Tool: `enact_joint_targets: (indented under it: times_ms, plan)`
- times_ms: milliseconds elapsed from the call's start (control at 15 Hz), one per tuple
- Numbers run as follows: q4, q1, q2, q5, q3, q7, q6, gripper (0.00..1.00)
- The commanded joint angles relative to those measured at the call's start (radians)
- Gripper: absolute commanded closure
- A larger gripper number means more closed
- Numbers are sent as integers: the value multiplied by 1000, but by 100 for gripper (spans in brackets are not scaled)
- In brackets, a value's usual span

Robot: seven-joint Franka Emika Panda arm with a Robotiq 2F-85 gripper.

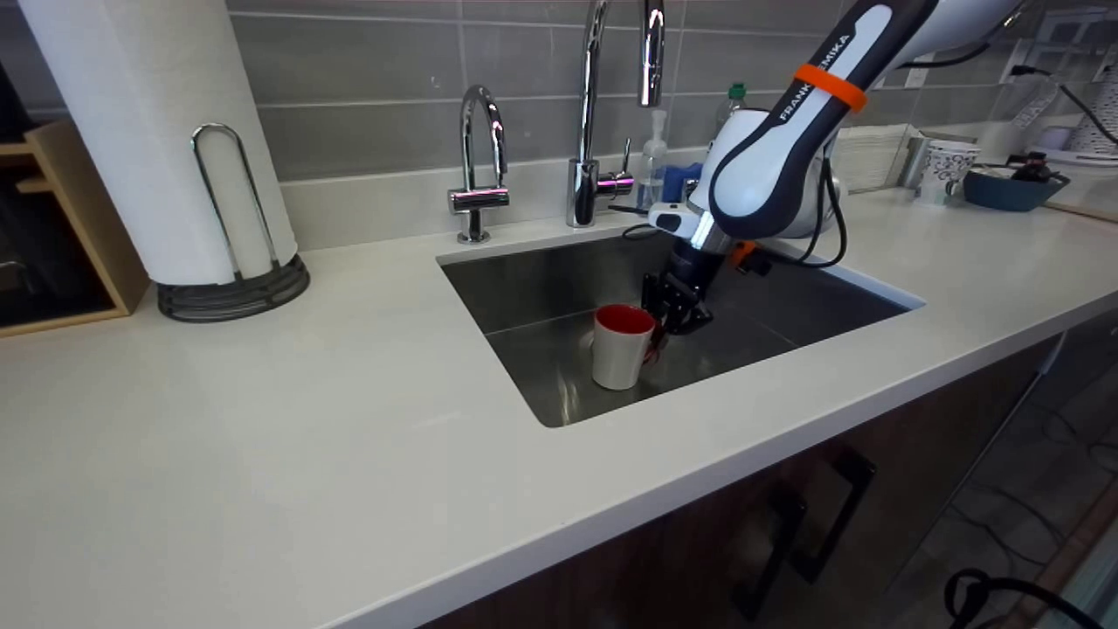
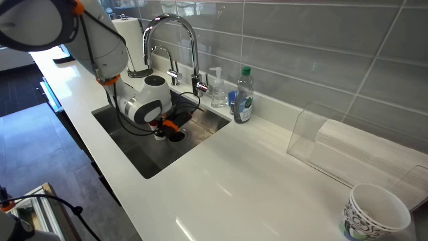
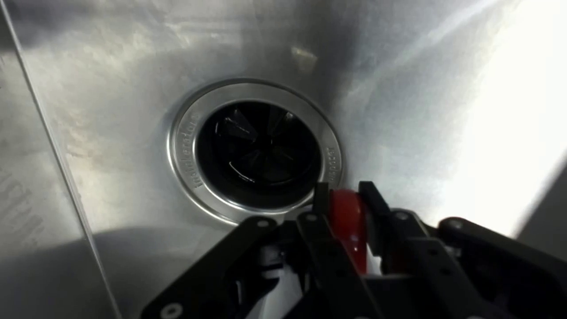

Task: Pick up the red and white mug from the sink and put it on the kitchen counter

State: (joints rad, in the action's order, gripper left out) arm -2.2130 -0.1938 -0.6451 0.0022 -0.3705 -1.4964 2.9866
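My gripper point(image 3: 344, 195) is narrow, pinching the red handle point(image 3: 348, 217) of the red and white mug point(image 1: 617, 358), one of my fingers point(image 3: 322, 204) on each side of it. Mug is inside the stainless steel sink point(image 1: 533, 349), mouth up, about upright. Can't tell if its base touches the basin floor. In the wrist view my fingertips overlap the lower edge of the drain point(image 3: 261, 146).

In both exterior views my arm point(image 1: 773, 183) reaches down into the basin. Behind the sink, on the white countertop point(image 1: 349, 454): gooseneck faucet point(image 1: 583, 188), smaller chrome tap point(image 1: 472, 199), clear pump bottle point(image 2: 219, 93), green-capped dish soap bottle point(image 2: 244, 100). Paper towel roll point(image 1: 166, 157) on black wire stand, well apart from mug. Patterned paper cup point(image 2: 361, 216) beside folded paper towels point(image 2: 354, 140) in a clear holder.
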Motion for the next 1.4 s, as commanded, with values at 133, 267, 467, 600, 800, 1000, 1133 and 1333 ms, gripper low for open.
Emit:
enact_joint_targets:
  times_ms: [133,267,467,600,800,1000,1133,1333]
  plan:
    - [10,-1,-5,-33,-4,39,-18,95]
    - [4,-14,2,-27,-17,39,-20,95]
    - [-2,-40,7,-17,-44,33,-26,95]
    - [-2,-77,4,-7,-83,16,-49,95]
    - [-11,-122,16,17,-125,8,-85,95]
    - [-7,-151,16,29,-147,3,-104,95]
    - [-6,-170,12,36,-162,-3,-113,95]
    - [0,-157,8,29,-144,7,-118,95]
